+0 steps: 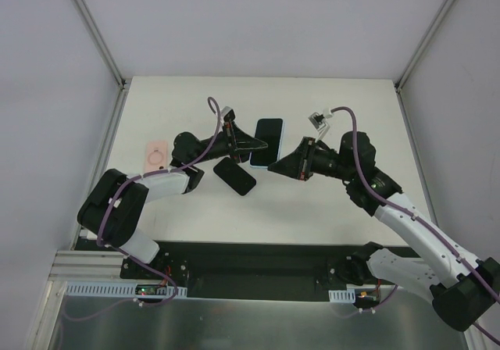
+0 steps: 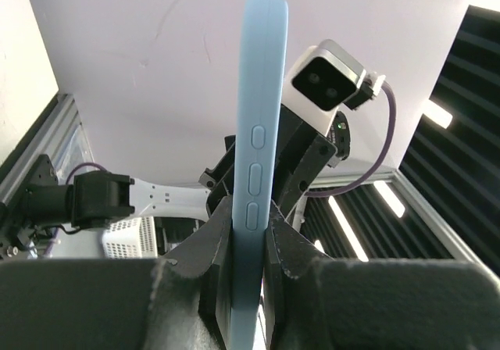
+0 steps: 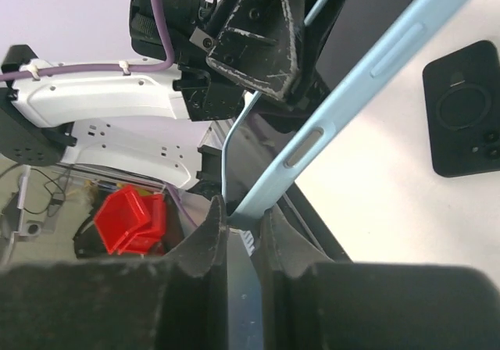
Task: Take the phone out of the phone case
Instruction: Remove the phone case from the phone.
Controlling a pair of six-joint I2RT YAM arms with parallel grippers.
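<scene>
White tabletop [image 1: 336, 201] with both arms converging at centre frame. The left arm [image 1: 148, 186] reaches in from lower left and the right arm [image 1: 406, 217] from lower right, so that the task's object is braced from two sides. This would suit peeling the cover away while the other side is steadied.

The phone [image 1: 268, 139], not yet out of its pale blue phone case [image 2: 258, 155], sits just above centre in the top view, between the two grippers and apparently raised off the tabletop. Its dark screen faces upward. Its long axis runs from top to bottom of the frame, leaning slightly left at the lower end. In the left wrist view it appears edge-on, side buttons showing, with the axis vertical in frame.

The left gripper [image 2: 248, 233] is clamped across the thickness of the phone case at one long edge. The fingers of the right gripper [image 3: 241, 225] narrowly bracket a lower corner of the case. They actually pinch it.

A black slab [image 1: 235, 176] lies flat just below the left gripper. A pink slab [image 1: 155, 157] lies well apart at left.
</scene>
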